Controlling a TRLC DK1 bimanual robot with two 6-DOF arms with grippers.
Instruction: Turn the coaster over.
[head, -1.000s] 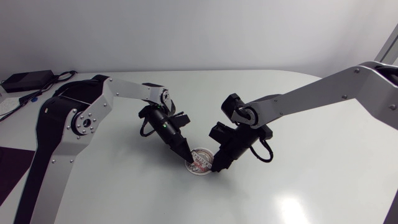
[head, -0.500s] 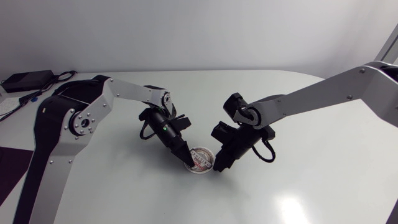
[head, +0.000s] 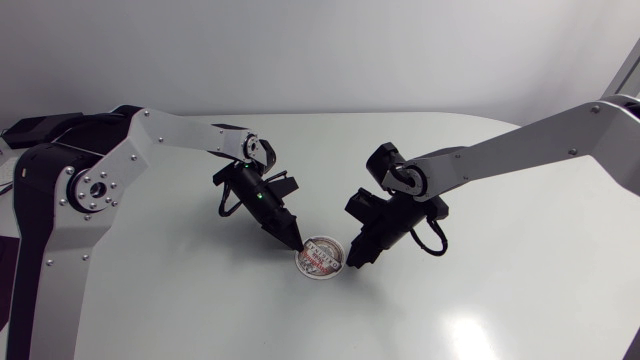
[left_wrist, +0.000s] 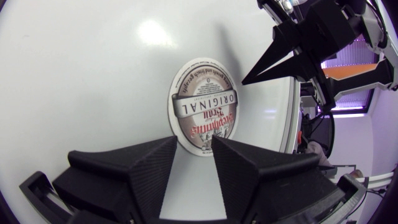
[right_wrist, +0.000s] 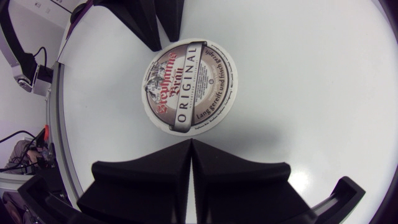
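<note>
The round coaster (head: 320, 258) lies flat on the white table, its printed red-and-brown face up. My left gripper (head: 298, 243) points down at the coaster's left edge. In the left wrist view its fingers (left_wrist: 163, 155) stand a little apart, open, with the rim of the coaster (left_wrist: 202, 102) just ahead of the gap. My right gripper (head: 352, 266) is shut and empty, its tip close to the coaster's right edge. In the right wrist view the coaster (right_wrist: 189, 84) lies just ahead of the joined fingers (right_wrist: 168, 163), and the left gripper (right_wrist: 163, 38) stands across from it.
The white table (head: 480, 200) stretches around the coaster on all sides. Both arms slope in from the sides and meet over the front middle. A black box with cables (head: 40, 130) sits at the far left edge.
My left gripper has opened a little and shifted a little back at the coaster's edge. The coaster stays flat. The right gripper has barely moved.
</note>
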